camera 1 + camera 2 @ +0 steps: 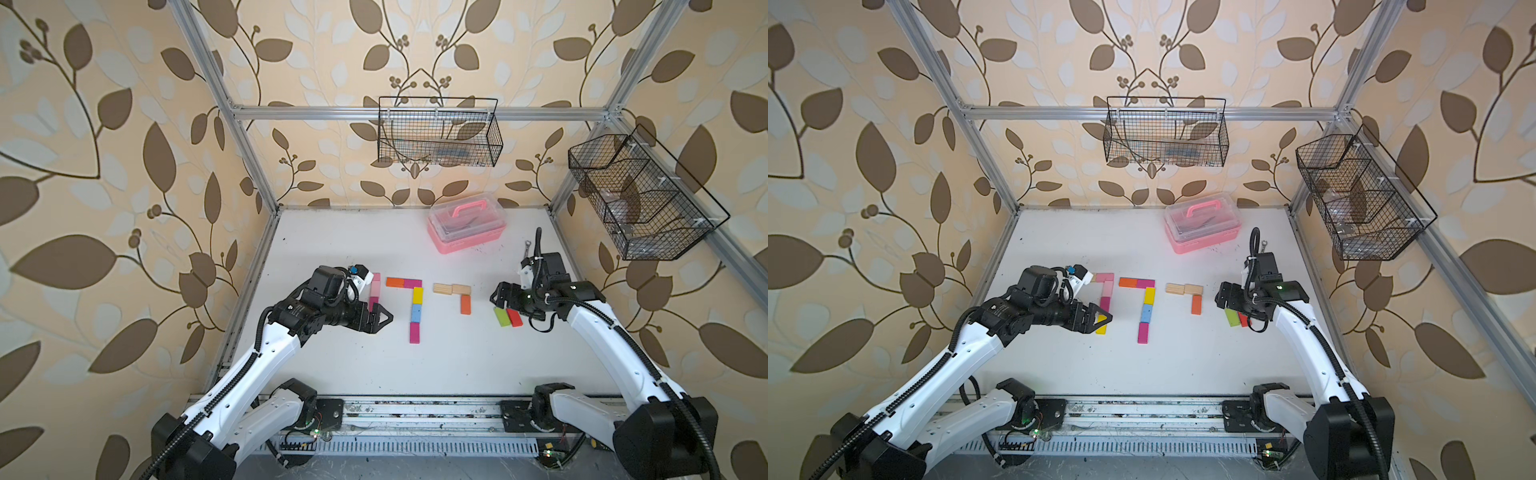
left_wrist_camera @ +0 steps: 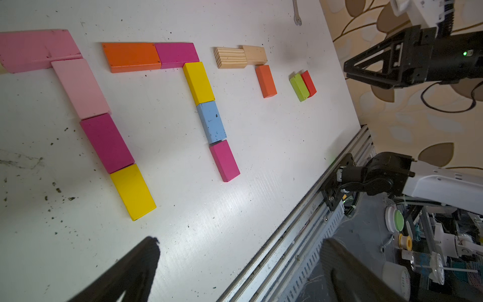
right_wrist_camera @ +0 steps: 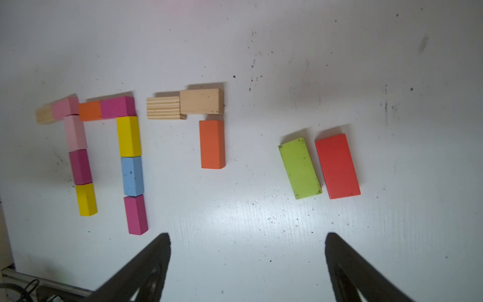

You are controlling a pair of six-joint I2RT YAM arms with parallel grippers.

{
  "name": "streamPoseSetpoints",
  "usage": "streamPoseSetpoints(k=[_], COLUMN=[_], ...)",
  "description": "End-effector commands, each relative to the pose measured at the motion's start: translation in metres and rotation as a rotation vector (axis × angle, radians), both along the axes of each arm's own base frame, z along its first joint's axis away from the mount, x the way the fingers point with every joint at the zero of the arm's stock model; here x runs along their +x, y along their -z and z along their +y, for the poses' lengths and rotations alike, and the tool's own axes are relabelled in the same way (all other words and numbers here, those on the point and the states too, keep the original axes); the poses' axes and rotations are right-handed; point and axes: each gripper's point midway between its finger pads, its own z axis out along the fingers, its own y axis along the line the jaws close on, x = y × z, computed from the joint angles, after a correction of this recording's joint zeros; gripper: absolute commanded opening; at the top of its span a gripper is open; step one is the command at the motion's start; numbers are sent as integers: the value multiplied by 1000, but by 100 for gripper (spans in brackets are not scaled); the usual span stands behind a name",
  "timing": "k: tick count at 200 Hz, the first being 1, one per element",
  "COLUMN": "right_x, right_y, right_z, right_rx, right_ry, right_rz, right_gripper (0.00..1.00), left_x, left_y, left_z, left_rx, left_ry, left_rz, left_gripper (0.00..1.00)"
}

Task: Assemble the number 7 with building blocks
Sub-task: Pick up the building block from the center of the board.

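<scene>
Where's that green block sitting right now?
In a top view the green block lies flat on the table's right side, beside the red block, right of the orange block under the wooden pair.

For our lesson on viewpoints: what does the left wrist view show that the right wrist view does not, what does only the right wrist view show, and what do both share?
Only the left wrist view: the left gripper, open, a small wrench and the right arm's base. Only the right wrist view: in full, the plain wood block ending the bar of the 7 nearest the left arm. Both: the right gripper, open, the middle 7, the unfinished 7, and the green block beside the red block.
</scene>
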Motion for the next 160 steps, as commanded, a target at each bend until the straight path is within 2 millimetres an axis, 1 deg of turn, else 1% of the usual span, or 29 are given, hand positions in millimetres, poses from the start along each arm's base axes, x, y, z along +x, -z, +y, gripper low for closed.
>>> streamPoseSetpoints(k=[1, 24, 57, 70, 126, 160], right_x=[6, 11, 14, 15, 16, 17], right_y=[19, 43, 66, 71, 92, 100], right_z=[-5, -4, -6, -8, -13, -13], right_rx=[-87, -124, -163, -176, -195, -195], right_ry=[-25, -41, -45, -48, -58, -58], right_rz=[35, 100, 141, 148, 197, 209], right_gripper=[90, 88, 84, 82, 80, 79], left_x=[-1, -2, -2, -3, -3, -3], left_y=[-7, -5, -5, -5, -5, -4], left_z=[-4, -4, -7, -8, -9, -8], left_rx=[-6, -8, -18, -24, -28, -24], left_ry=[28, 32, 43, 49, 53, 48], left_rz=[-14, -4, 5, 8, 9, 14], left_gripper=[99, 99, 99, 99, 99, 99])
